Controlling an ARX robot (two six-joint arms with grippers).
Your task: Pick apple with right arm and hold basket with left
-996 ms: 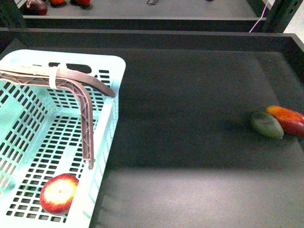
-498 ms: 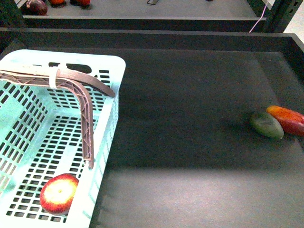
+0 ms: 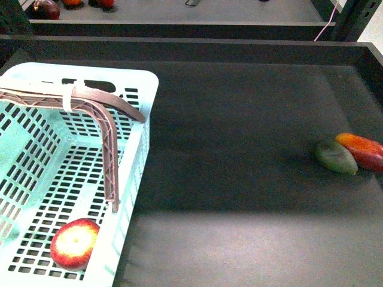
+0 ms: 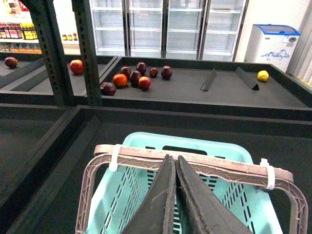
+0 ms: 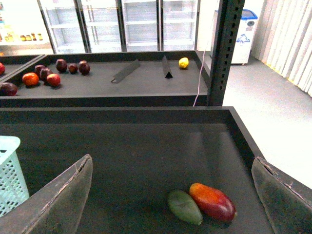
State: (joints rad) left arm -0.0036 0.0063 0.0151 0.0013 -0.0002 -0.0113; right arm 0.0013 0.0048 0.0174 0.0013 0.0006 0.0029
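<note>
Your left gripper has its two dark fingers pressed together with only a hairline gap between them, and nothing is clamped in that gap. The fingers point over the basket, and the brownish lattice handle crosses just beyond their tips; you cannot tell from the left wrist view whether they touch it. White zip ties wrap the handle to either side of the jaws.

Your right gripper stands wide open, its fingers far apart at the edges of the right wrist view. Between them, ahead of the jaws, lie the oblong dark green fruit and the red-orange fruit, touching each other on the black shelf mat.

The apple is well away from the right jaws: in the front view it sits inside the basket, in the near corner on the slotted floor, stem dimple up. Neither arm shows in the front view.
</note>
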